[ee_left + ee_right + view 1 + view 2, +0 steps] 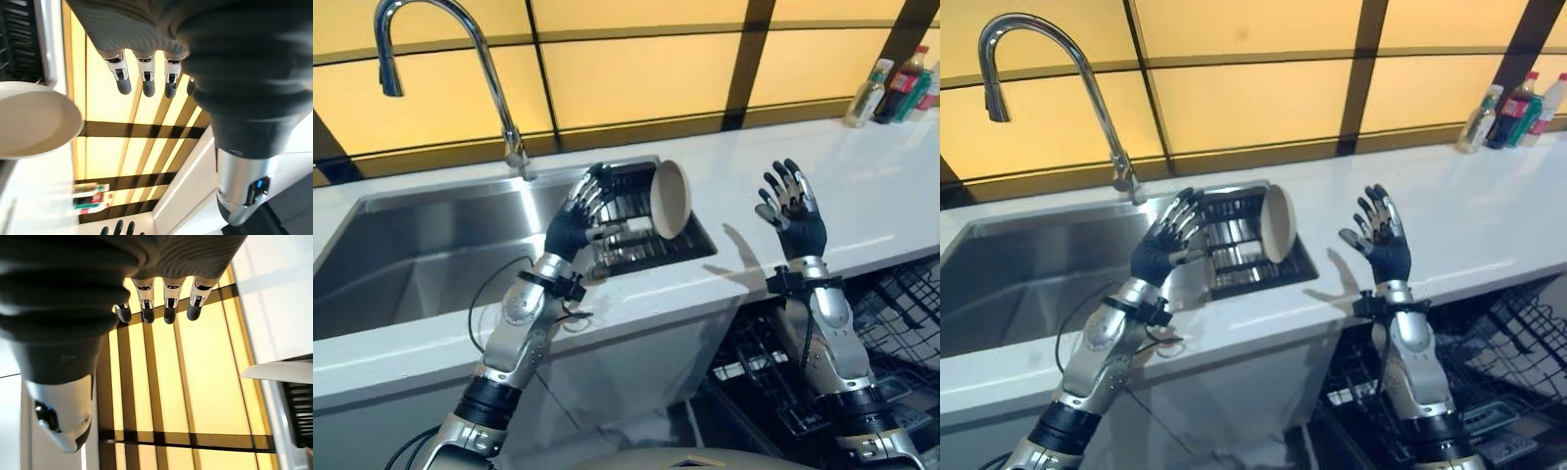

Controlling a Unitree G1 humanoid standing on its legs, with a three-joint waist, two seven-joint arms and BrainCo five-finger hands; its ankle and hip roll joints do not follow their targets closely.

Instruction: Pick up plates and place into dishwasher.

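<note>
Sink rack (636,220): plate (670,200) beside left hand (576,223)

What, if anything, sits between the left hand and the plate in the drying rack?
Nothing visible. The left hand hovers open beside the rack, and the plate stands on edge just past its fingertips with a bare gap between them. The right hand is raised, open, over the counter.

Plate (671,199) cream-beige, plain, no pattern. Drying rack (631,235) black with silver slats. Sink (421,259) and faucet (460,59) brushed steel. Counter (862,186) white. Wall panels (636,69) amber-yellow, dark brown grid. Bottles (899,86): clear, dark with red label, green.
</note>
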